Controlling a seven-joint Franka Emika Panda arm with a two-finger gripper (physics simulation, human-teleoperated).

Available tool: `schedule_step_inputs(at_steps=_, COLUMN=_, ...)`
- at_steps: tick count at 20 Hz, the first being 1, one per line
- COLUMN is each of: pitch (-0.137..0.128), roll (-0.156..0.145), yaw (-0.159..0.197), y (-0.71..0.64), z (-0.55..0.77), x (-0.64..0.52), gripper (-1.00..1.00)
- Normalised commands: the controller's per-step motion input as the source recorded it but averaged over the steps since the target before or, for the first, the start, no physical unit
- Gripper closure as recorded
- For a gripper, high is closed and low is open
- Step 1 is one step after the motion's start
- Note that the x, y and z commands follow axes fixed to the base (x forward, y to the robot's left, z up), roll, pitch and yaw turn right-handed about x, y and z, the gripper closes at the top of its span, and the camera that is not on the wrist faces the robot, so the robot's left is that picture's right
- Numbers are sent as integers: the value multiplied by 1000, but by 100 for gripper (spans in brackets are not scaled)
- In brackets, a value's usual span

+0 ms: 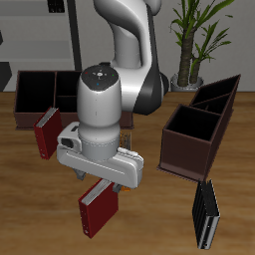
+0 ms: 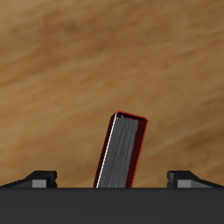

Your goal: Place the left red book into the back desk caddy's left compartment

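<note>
Approach phase, and it looks nearly done: the arm hangs over the left red book (image 1: pixel 97 206), which stands on edge on the desk (image 1: pixel 149 224) near the front, well apart from the other red book (image 1: pixel 46 134) that leans by the long low caddy farther back. From the wrist view the picture is clean. The fingers (image 2: pixel 39 179) are spread wide, one tip on each side, and the book (image 2: pixel 121 150) sits in the gap between them with its pale page edge facing the camera, a little tilted against the line of the fingers. Nothing is gripped; there is clear wood between the book and each tip. So this reads as the pre-grasp, with the pick itself not yet made. What the next move calls for, I'd say, is a short drop so the tips reach down past the covers, perhaps a small wrist turn to square up with that tilt, then a close across the book's thickness. After that comes a lift and a long carry to the back desk caddy (image 1: pixel 30 118), where the wide end bin, the left compartment (image 1: pixel 35 92), shows open and black inside. The arm hides part of that caddy, so its other bins can't be judged. A black book (image 1: pixel 206 214) lies off to the side, out of the way.
</note>
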Motion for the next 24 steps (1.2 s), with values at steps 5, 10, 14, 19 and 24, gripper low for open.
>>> schedule_step_inputs(at_steps=5, pitch=21, roll=-1, yaw=-29, y=-16, z=-263, x=40, gripper=-100)
schedule_step_inputs(at_steps=10, pitch=43, roll=-21, yaw=-36, y=-63, z=-323, x=71, gripper=-100)
schedule_step_inputs(at_steps=14, pitch=14, roll=-4, yaw=-6, y=76, z=-169, x=36, gripper=100)
schedule_step_inputs(at_steps=19, pitch=-2, roll=21, yaw=17, y=123, z=18, x=2, gripper=100)
schedule_step_inputs(at_steps=24, pitch=-34, roll=18, yaw=21, y=77, z=230, x=-52, gripper=100)
